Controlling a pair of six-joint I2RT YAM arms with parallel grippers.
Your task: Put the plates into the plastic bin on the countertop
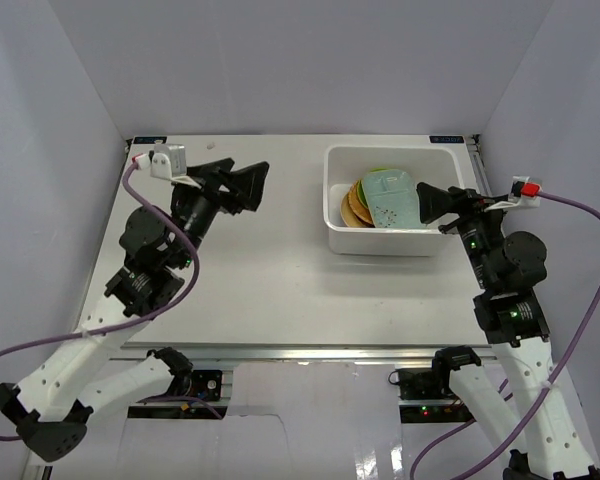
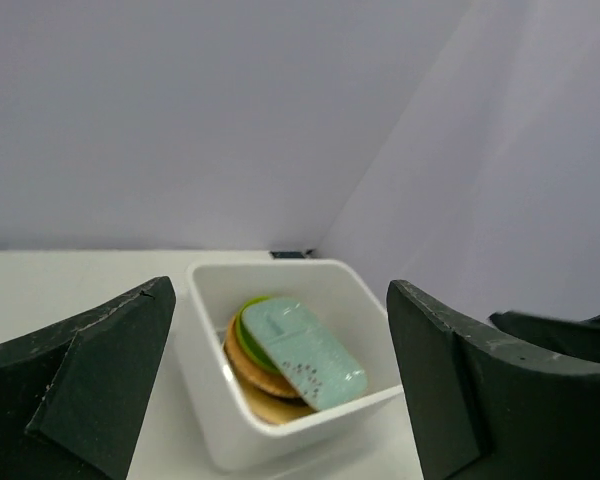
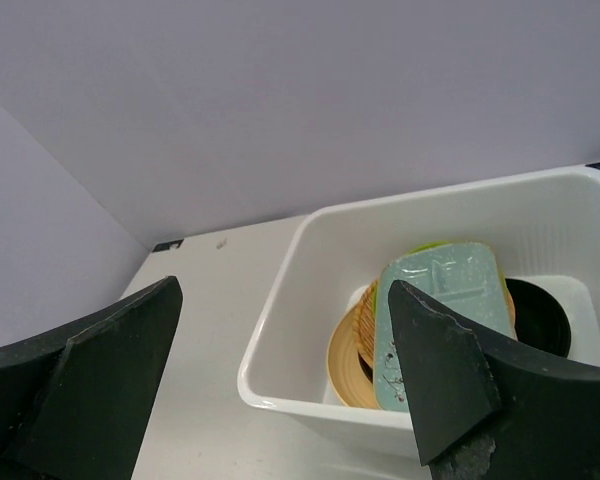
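The white plastic bin (image 1: 336, 228) stands at the back right of the white countertop (image 1: 260, 280). Several plates lean stacked inside it: a pale teal speckled rectangular plate (image 1: 392, 200) on top, a lime green one (image 2: 252, 335) and an orange woven-look one (image 1: 358, 205) under it, a peach one (image 3: 348, 365) lowest, a black one (image 3: 540, 315) behind. My left gripper (image 1: 248, 185) is open and empty, raised over the table's back left, facing the bin (image 2: 280, 440). My right gripper (image 1: 435, 203) is open and empty at the bin's right rim (image 3: 280, 385).
Pale walls close in the table at the back and both sides. A purple cable (image 1: 580, 215) loops from each wrist. The metal mounting rail (image 1: 310, 355) runs along the table's near edge.
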